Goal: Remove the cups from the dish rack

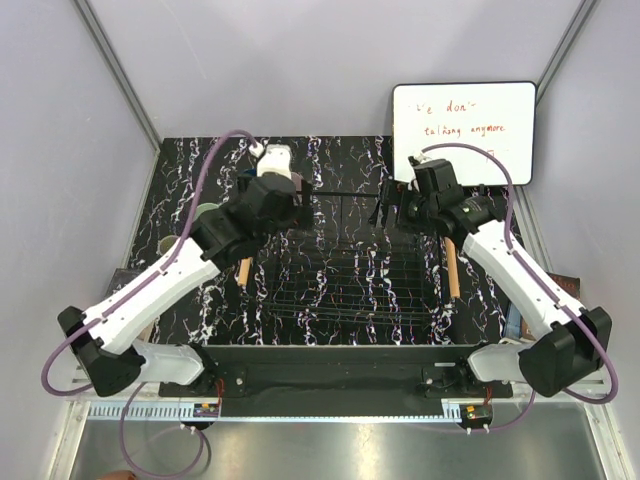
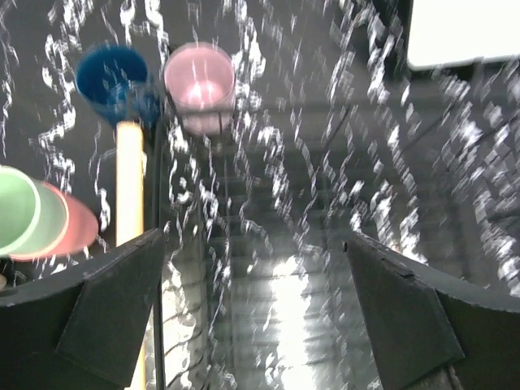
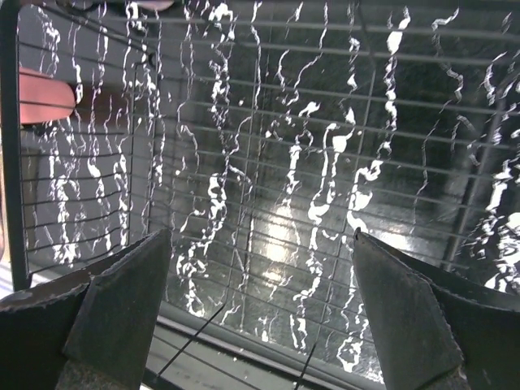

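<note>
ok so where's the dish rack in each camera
top external: the dish rack sits mid-picture on the black white-veined tabletop.
left wrist: its left wooden bar runs up left of centre, with the blurred wire grid to its right.
right wrist: the wire grid fills nearly the whole picture.
shared landmark: the veined tabletop, seen in all three views.

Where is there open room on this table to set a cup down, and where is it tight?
Free: the marbled table strip between the dish rack and the back wall, left of the whiteboard; the rack's grid also looks bare. Crowded: around the rack's left wooden bar, where the blue cup, pink cup and green cup cluster.
</note>
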`<state>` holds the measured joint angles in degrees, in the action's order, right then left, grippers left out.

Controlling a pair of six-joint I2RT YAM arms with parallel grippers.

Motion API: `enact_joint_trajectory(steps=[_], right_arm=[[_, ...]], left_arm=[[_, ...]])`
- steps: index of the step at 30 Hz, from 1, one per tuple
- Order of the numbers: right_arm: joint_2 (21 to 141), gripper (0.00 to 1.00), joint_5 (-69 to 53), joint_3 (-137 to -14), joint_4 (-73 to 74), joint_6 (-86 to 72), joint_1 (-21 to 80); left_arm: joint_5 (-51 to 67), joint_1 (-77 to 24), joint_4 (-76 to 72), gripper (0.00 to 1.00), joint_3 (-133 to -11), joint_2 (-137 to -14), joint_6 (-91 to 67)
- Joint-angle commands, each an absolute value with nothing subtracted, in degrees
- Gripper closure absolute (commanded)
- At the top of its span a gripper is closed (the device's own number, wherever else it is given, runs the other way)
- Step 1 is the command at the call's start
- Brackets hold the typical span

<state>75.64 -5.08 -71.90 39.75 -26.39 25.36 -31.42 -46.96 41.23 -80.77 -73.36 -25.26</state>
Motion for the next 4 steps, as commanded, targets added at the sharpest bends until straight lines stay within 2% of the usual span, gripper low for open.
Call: enact_joint_trajectory(steps=[1,4], right_arm=[[73.7,0.00,-1.1,-75.1,39.6,-24.3,25.8],[73.5,0.00,-0.8,-75.4,39.7,-24.3,25.8]], left_arm=[[-33.0,-48.0,43.1,0.01,-79.3,-72.1,-27.7],[-33.6,-48.5,45.2,0.01,-79.9,-72.2,-28.2]])
